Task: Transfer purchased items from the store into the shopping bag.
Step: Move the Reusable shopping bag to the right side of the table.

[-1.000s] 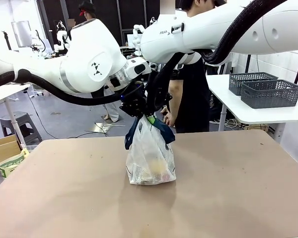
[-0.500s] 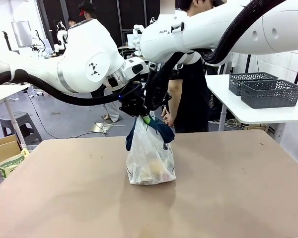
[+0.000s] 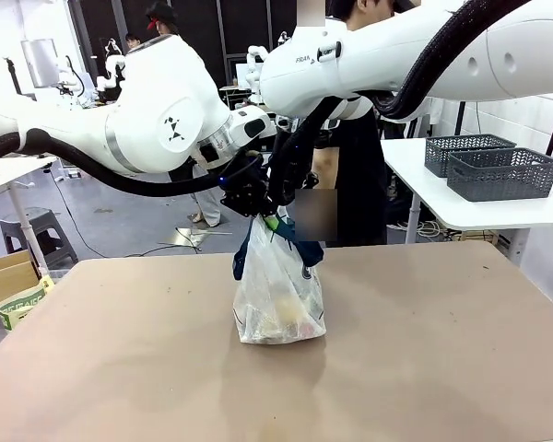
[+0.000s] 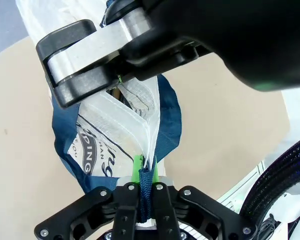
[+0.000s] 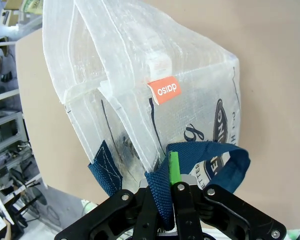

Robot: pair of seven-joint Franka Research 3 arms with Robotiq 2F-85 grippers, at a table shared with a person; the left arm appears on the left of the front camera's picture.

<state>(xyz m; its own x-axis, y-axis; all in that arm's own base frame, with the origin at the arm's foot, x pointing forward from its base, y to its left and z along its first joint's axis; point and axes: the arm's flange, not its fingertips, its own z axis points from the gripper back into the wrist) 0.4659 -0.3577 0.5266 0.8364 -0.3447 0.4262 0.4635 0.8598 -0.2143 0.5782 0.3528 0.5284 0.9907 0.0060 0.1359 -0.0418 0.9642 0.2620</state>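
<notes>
Left gripper (image 4: pixel 147 173) clenched on one navy strap handle (image 4: pixel 169 117) of the shopping bag (image 3: pixel 278 293), which stands mid-table (image 3: pixel 442 350) with yellowish purchased items (image 3: pixel 290 310) inside. The right gripper (image 5: pixel 166 189), at three o'clock beside it, pinches the other handle (image 5: pixel 225 160), both meeting at the bag's twelve o'clock.

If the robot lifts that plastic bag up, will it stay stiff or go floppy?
Probably floppy: the shopping bag has thin walls folding together at its top. It'd likely sag, with items sitting at the bottom. Its woven strap probably won't slip.
</notes>
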